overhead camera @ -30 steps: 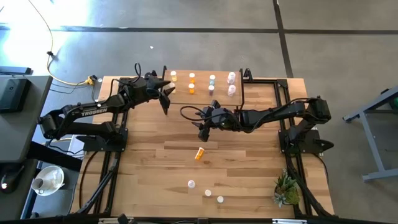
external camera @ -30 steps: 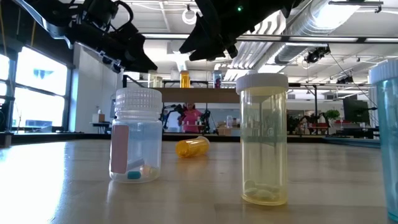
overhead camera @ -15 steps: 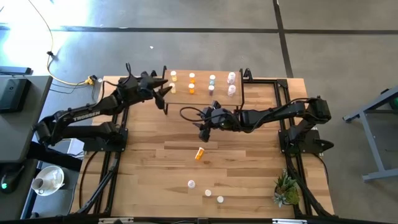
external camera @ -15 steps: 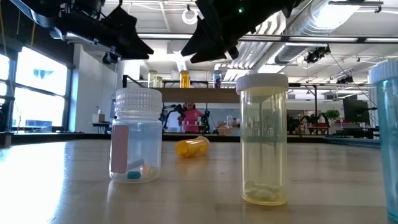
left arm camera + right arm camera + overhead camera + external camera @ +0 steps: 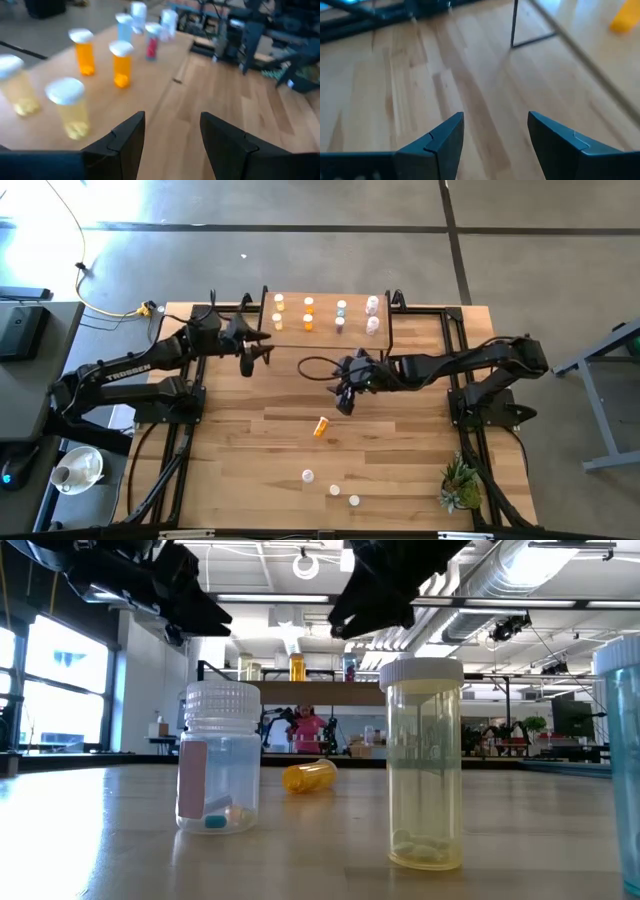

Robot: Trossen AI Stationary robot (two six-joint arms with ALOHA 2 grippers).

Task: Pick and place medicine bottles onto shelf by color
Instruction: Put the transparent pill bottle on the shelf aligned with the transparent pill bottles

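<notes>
Grey concrete floor surrounds the pale plank wooden table [image 5: 400, 440], and the low light-wood shelf on thin black legs [image 5: 323, 335] stands at its far edge, serving as the landmark.

On the shelf stand white-capped medicine bottles in pairs: two yellowish bottles [image 5: 278, 304] at the end nearest the left arm, two orange bottles [image 5: 308, 313] next, then a pale bluish one and one with reddish-pink contents [image 5: 341, 314], and two whitish ones [image 5: 372, 313] at the end nearest the right arm. In the left wrist view the yellowish [image 5: 67, 105] and orange [image 5: 120, 62] bottles stand upright on the board.

The left gripper [image 5: 251, 352] hangs just beside the shelf's yellowish end, off its front corner, its dark fingers [image 5: 123, 140] apart and holding nothing. The right gripper [image 5: 345, 398] hangs in front of the shelf, above bare table, its fingers [image 5: 440, 142] spread wide and empty.

Farther in front of the shelf, an orange bottle [image 5: 320, 426] lies on its side on the table. Well beyond it, near the table's front edge, three more white-capped bottles [image 5: 331, 489] stand apart. A small green plant [image 5: 460, 483] sits at the front corner on the right arm's side.
</notes>
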